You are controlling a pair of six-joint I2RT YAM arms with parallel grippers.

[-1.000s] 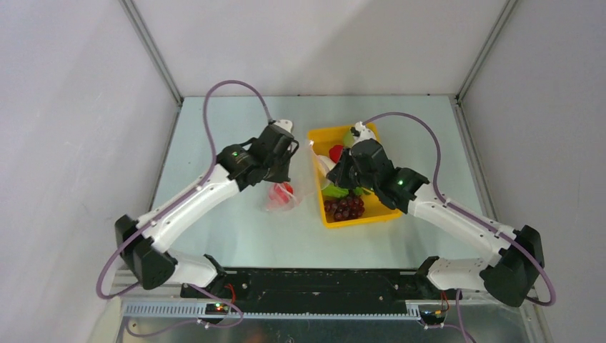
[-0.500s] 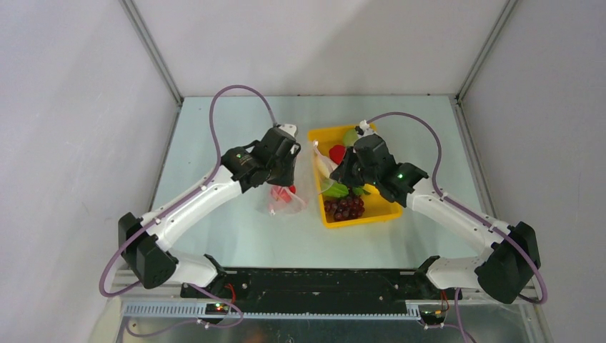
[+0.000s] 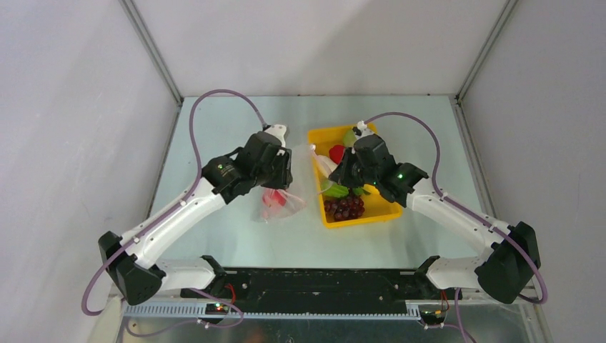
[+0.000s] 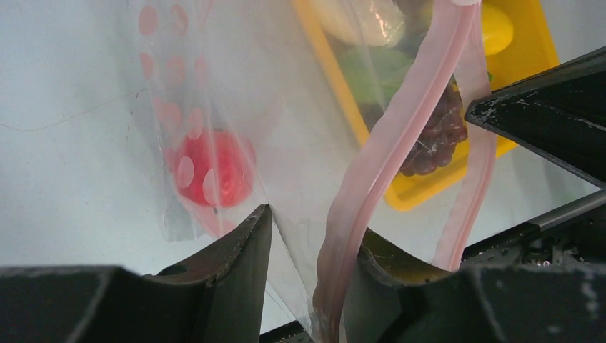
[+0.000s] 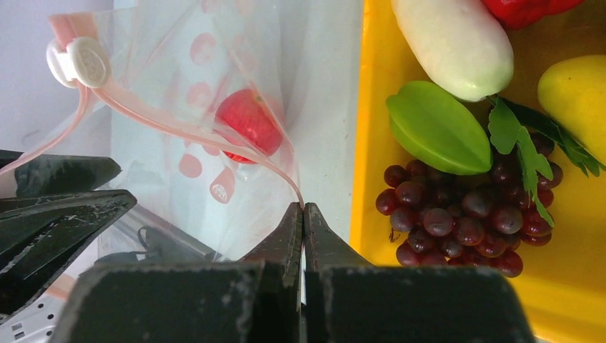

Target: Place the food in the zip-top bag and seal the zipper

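Observation:
The clear zip-top bag with pink dots lies left of the yellow tray, one red food piece inside it. My left gripper hangs over the bag, open. The pink zipper and bag film run loosely between its fingers, resting against the right one. My right gripper is shut on the bag's mouth edge, where the zipper ends; the white slider sits at the far end. In the tray lie grapes, a white radish, a green piece and a yellow piece.
The yellow tray stands right of the bag, under my right arm. A red pepper lies at its far end. Grey walls close in the table on three sides. My left gripper's fingers show at the left edge of the right wrist view.
My left gripper went from shut to open, letting go of the bag's edge, and its arm shifted slightly left and nearer. The bag sagged a little. The right gripper kept its grip.

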